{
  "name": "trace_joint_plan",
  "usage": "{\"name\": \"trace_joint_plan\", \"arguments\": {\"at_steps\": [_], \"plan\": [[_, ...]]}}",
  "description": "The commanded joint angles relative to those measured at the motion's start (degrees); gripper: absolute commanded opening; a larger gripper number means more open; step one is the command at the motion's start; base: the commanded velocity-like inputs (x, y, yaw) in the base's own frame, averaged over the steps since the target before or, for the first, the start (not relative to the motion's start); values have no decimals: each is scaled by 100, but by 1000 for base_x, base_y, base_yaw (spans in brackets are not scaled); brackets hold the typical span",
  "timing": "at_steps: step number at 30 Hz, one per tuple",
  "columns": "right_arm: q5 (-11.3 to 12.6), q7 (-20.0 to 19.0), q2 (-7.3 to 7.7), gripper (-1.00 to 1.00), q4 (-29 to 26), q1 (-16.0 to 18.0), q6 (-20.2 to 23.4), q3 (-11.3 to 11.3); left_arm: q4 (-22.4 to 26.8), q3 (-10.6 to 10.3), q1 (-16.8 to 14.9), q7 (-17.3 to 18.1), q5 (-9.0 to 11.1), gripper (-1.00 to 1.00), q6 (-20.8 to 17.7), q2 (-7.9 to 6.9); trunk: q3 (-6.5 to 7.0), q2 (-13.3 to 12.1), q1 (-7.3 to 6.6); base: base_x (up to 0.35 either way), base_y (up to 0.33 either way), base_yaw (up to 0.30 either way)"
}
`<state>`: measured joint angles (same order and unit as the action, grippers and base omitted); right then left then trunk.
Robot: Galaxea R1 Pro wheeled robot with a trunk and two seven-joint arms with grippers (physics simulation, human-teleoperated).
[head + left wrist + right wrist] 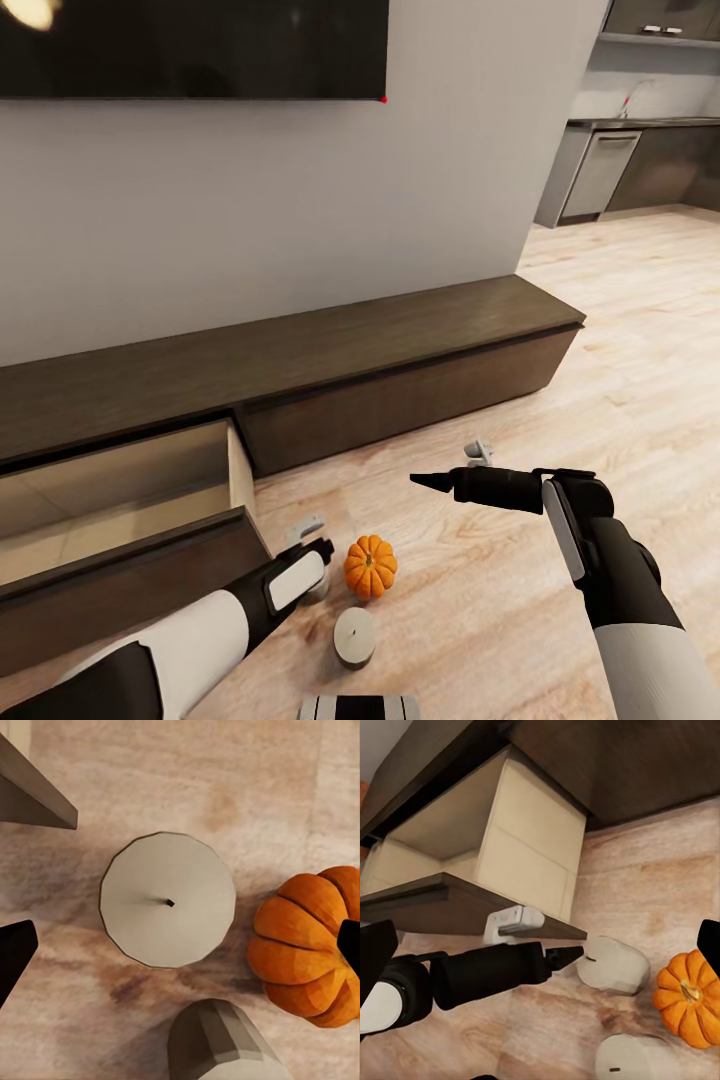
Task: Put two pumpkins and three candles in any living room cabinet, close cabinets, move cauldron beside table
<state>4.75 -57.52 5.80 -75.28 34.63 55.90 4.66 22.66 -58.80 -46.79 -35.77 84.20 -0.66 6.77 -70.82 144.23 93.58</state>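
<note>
Candle below L wrist: one grey candle [167,900] stands upright on the wood floor [225,787], right under the left gripper [180,945]. Flat pale top, tiny wick in the middle.
Pumpkin: one orange pumpkin [370,566] sits on the floor just beside that candle [354,636], not touching as far as I can tell. It is near the front corner of the open drawer.
More candles: the right wrist view shows two near the pumpkin [690,999]: both upright [639,1061]. The grey stub [479,453] by the right arm is part of that arm.
L gripper: jaws spread wide, holds nothing. It hangs low over the upright candle.
R gripper [430,482]: up in the air, holds nothing. Fingers are spread wide apart.
Cabinet: long dark wood cabinet [400,350] runs along the wall. Its left drawer [120,500] is pulled out. The beige inside that shows has nothing in it.
Done so far: drawer open, that's all I can see.
Left to do: I'd say nearly all. Pumpkin + candles go in, then shut the drawer, then the cauldron job.
Next step (guess): grab the candle under the L gripper.
Words / labels: none to read. Dark screen [190,45] on the wall is blank, w/ a small red dot at its corner.
</note>
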Motion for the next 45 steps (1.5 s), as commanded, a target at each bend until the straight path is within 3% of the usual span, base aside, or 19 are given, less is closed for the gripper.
{"name": "trace_joint_plan", "arguments": {"at_steps": [1, 7, 30, 45], "plan": [[-3, 5, 0, 100, 2, 0, 0, 0, 1, 0, -2, 0, 0, 100, 16, 0, 0, 0, 0, 0, 0, 0], [-1, 4, 0, 100, 6, 0, 0, 0, -3, -7, 2, 8, 0, 100, 391, 0, 0, 0, 0, 0, 0, 0], [0, 4, -7, 100, -5, 0, 0, 0, 1, 0, 3, 9, 0, 100, 435, -9, -510, 31, 59, 0, 0, 0], [0, 4, -9, 100, -13, 0, 0, 0, 1, 0, 3, 9, 0, 100, 438, -7, -510, 31, 59, 100, 0, 0]]}}
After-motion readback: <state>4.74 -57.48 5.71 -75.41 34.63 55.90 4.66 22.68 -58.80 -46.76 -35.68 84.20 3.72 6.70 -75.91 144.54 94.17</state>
